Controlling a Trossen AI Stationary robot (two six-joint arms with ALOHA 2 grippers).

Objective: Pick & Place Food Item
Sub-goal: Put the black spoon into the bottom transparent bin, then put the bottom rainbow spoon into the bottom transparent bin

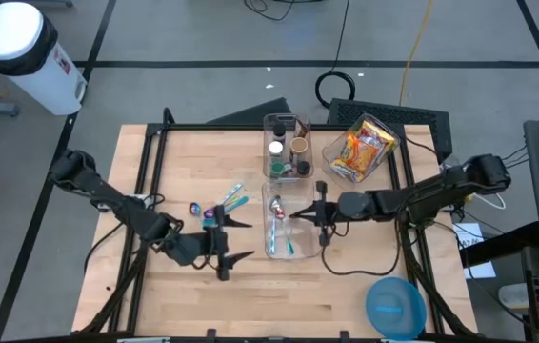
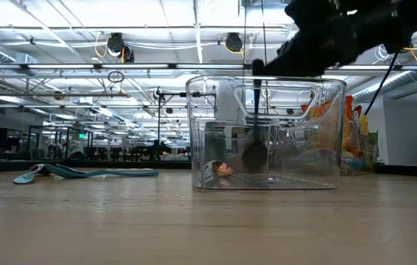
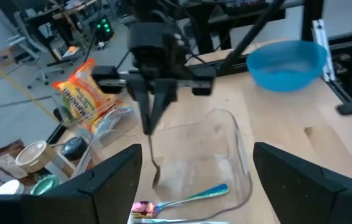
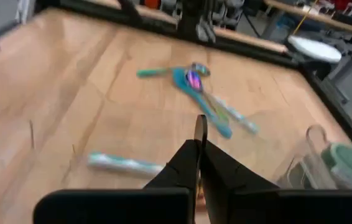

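Plenty of bare wood is left along the near edge of the table (image 1: 250, 300), with only a blue bowl (image 1: 395, 307) parked at the near right corner. The left gripper (image 1: 238, 240) is spread wide with nothing in it, just beside the clear bin (image 1: 285, 250). The right gripper (image 1: 296, 215) is pinched shut over that bin, a dark utensil (image 2: 256, 140) hanging down inside. A snack bag (image 1: 360, 149) is seen in a container at the far edge. Ceiling lights and shelving fill the room behind.

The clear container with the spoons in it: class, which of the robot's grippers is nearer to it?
Right. The right gripper is shut over the clear container, at its rim. The left gripper hangs open high above the table beside it, clear of its wall.
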